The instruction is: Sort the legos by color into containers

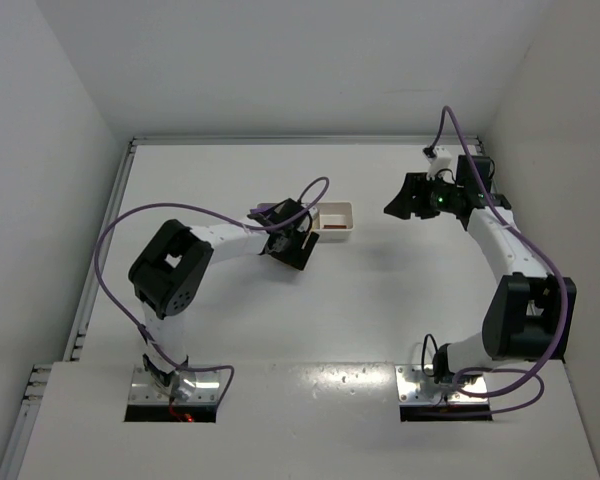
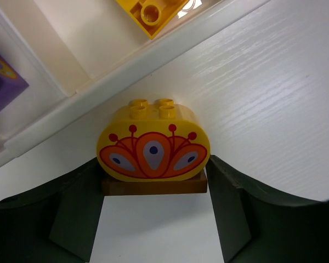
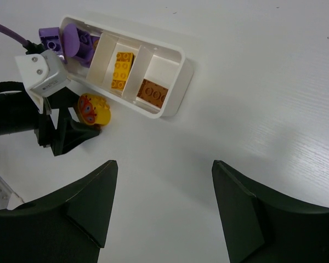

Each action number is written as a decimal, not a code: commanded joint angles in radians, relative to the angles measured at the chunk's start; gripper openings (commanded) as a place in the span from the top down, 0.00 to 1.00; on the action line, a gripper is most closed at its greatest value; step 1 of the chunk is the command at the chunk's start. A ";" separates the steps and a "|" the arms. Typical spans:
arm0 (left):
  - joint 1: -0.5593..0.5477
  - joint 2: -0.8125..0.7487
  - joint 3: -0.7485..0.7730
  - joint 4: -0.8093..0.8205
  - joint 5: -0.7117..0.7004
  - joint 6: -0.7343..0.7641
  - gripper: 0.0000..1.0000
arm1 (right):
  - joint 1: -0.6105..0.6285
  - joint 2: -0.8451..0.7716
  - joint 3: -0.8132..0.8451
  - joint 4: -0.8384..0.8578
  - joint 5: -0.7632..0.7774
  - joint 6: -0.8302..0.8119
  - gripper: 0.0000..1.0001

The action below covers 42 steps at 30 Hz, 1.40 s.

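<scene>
- Yellow rounded brick (image 2: 153,150): stands upright on the table just beside the long wall of the white tray (image 3: 165,71), outside every compartment. It sits on a thin brown plate (image 2: 153,186).
- Tray contents: purple bricks (image 3: 71,39) in one end compartment, a yellow brick (image 3: 122,70) in the middle, a brown brick (image 3: 152,92) in the other end.
- Left gripper (image 2: 153,161): jaws spread wide and flanking the rounded brick and its plate. The wrist view is too close to tell whether the pads press on it or merely stand beside it.
- Right gripper (image 3: 164,164): jaws apart and empty, hanging above bare table well away from the tray.
- Step in hand: probably the pick of the last loose piece.
- Next move: confirm a firm clamp, lift clear of the tray wall, and carry the piece over the middle compartment. The brown plate may need separating first.
</scene>
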 commanded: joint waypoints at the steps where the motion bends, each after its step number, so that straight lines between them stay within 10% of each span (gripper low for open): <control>1: 0.007 0.000 0.012 0.030 0.032 0.010 0.26 | -0.006 0.000 -0.001 0.036 -0.025 0.006 0.30; 17: -0.016 -0.365 -0.282 0.113 0.505 0.337 0.53 | 0.004 -0.036 -0.106 0.114 -0.256 0.084 0.30; 22: -0.070 -0.438 -0.310 0.133 0.468 0.374 0.55 | 0.040 -0.036 -0.248 0.340 -0.419 0.312 0.30; 42: -0.142 -0.449 -0.201 0.123 0.396 0.363 0.55 | 0.370 0.156 -0.152 0.256 -0.450 0.251 0.30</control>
